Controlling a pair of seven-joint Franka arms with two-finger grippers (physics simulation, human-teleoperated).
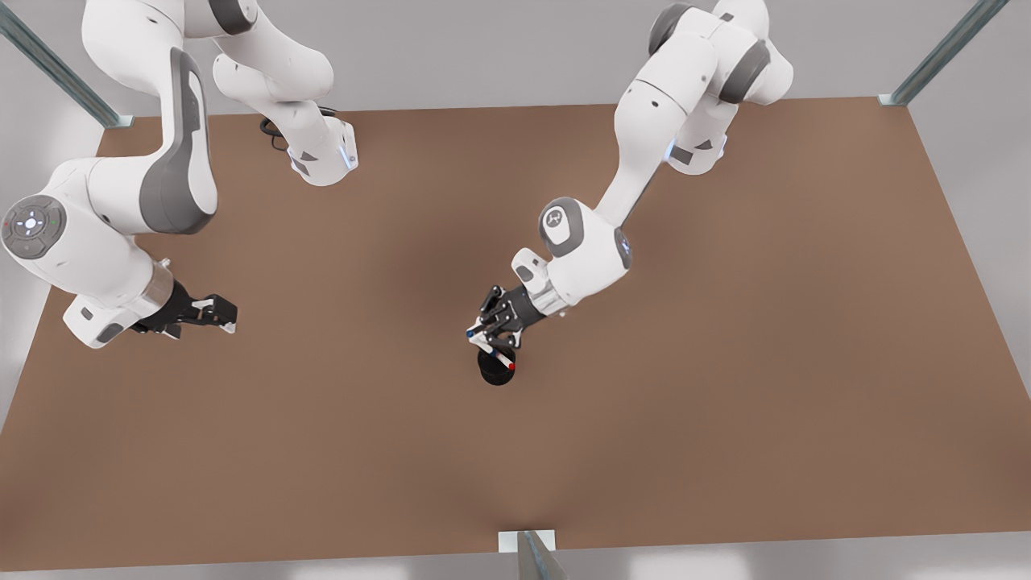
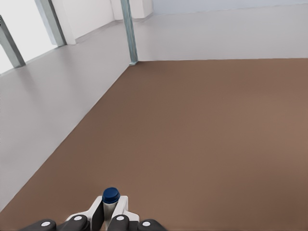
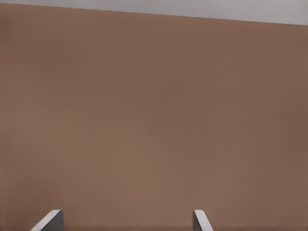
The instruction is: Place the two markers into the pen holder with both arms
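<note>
Now, right gripper [image 1: 225, 316]: at the front view's left, well apart from the work, fingers [image 3: 48, 220] spread and empty; this arm waits.
Left gripper [image 1: 487, 337]: poised just above the pen holder [image 1: 493, 375], clamped on the blue marker [image 2: 111, 195].
Red marker [image 1: 507, 362]: seems to lean at the holder's rim; how deep it sits, I cannot tell.
Step in hand: dropping blue into the cup.
Doing it well: stand the barrel upright, centre it over the mouth, steer clear of the red one, lower, then release.
Count: two markers, one holder, two arms, one table [image 1: 725, 403].
</note>
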